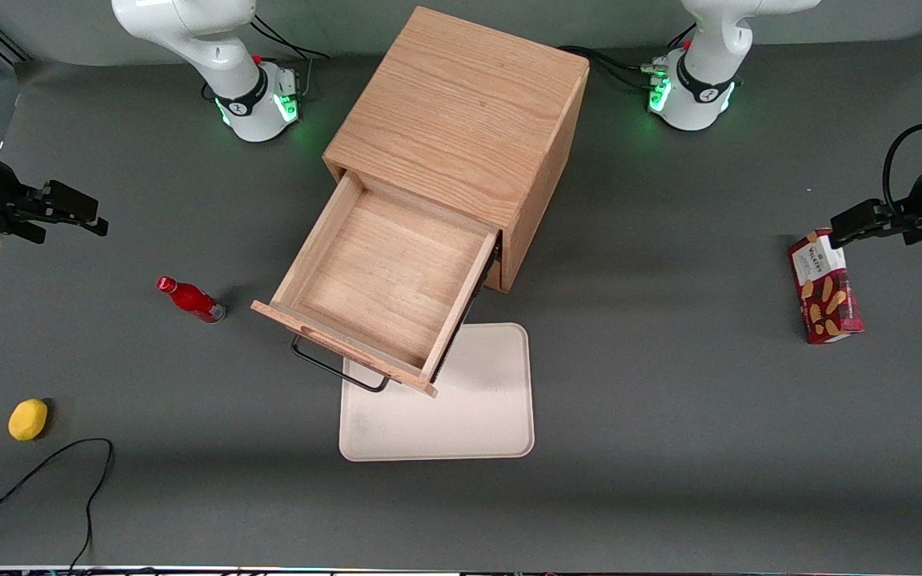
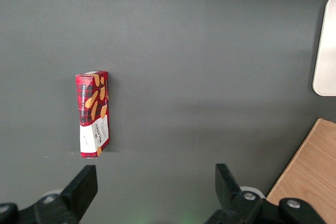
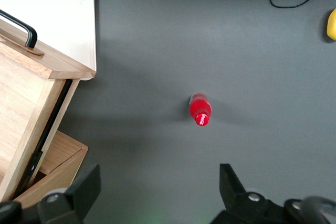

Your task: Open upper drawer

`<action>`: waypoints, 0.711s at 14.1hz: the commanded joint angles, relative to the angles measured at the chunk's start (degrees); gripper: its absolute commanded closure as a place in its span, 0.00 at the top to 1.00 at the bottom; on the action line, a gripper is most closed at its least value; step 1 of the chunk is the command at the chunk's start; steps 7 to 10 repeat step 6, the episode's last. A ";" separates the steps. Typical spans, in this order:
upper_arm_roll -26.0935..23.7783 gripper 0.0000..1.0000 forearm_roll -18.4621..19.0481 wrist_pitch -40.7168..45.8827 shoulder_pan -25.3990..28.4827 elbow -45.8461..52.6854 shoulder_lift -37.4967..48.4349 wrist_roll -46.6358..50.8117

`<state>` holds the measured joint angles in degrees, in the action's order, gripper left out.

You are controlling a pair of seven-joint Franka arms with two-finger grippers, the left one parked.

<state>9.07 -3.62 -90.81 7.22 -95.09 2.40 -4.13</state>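
The oak cabinet (image 1: pixel 461 112) stands in the middle of the table. Its upper drawer (image 1: pixel 381 280) is pulled far out toward the front camera, and its shallow wooden tray has nothing in it. The thin black wire handle (image 1: pixel 333 368) hangs on the drawer front, over the edge of a white tray. The right wrist view shows a corner of the drawer (image 3: pixel 26 93) and its handle (image 3: pixel 21 24). My gripper (image 1: pixel 45 218) hovers well apart from the drawer, toward the working arm's end of the table. There the gripper (image 3: pixel 157 177) is open and holds nothing.
A white tray (image 1: pixel 461 408) lies in front of the cabinet, partly under the drawer. A red bottle (image 1: pixel 191 298) lies between my gripper and the drawer. A yellow fruit (image 1: pixel 28 419) and a black cable (image 1: pixel 45 472) are nearer the front camera. A red biscuit box (image 1: pixel 825 286) lies toward the parked arm's end.
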 commanded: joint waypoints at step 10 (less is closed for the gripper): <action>-0.19 1.00 -1.12 1.52 -1.15 2.62 -1.25 -0.80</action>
